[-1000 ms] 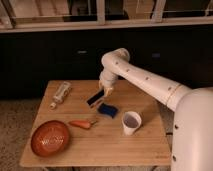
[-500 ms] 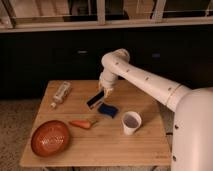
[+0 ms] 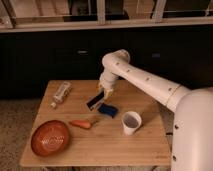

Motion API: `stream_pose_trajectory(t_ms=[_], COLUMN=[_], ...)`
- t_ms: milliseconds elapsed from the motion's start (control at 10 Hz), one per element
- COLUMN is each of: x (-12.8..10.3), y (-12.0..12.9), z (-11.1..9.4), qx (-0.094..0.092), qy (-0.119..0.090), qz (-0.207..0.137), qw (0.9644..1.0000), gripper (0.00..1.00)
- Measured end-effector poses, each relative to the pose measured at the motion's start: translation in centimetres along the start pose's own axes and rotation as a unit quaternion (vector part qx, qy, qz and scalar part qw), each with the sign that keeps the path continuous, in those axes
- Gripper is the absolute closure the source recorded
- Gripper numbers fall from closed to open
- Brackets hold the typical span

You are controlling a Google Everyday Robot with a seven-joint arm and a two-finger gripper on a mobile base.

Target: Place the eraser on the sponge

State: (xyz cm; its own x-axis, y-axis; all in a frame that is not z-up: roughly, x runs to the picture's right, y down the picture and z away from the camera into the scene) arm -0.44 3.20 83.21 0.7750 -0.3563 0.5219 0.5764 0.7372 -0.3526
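Observation:
My white arm reaches over the middle of the wooden table. The gripper hangs just above the table centre, shut on the eraser, a flat black block with a pale edge that tilts down to the left. The sponge, a small dark-blue pad, lies flat on the table just below and to the right of the eraser. The eraser's lower end hovers close to the sponge's left edge; I cannot tell if they touch.
A white cup stands right of the sponge. A carrot lies to its left, beside a red-orange bowl at the front left. A clear plastic bottle lies at the back left. Dark cabinets stand behind the table.
The gripper with the eraser has barely shifted, perhaps a touch lower toward the sponge. Nothing else moved.

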Motion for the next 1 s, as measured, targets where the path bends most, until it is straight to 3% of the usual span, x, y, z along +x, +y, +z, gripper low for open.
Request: stream_pose_trajectory(t_ms=[1000], x=[-0.14], y=[0.58], z=[0.68], qx=[-0.006], qy=[-0.02], qz=[0.007], qw=[0.9998], gripper=[0.99])
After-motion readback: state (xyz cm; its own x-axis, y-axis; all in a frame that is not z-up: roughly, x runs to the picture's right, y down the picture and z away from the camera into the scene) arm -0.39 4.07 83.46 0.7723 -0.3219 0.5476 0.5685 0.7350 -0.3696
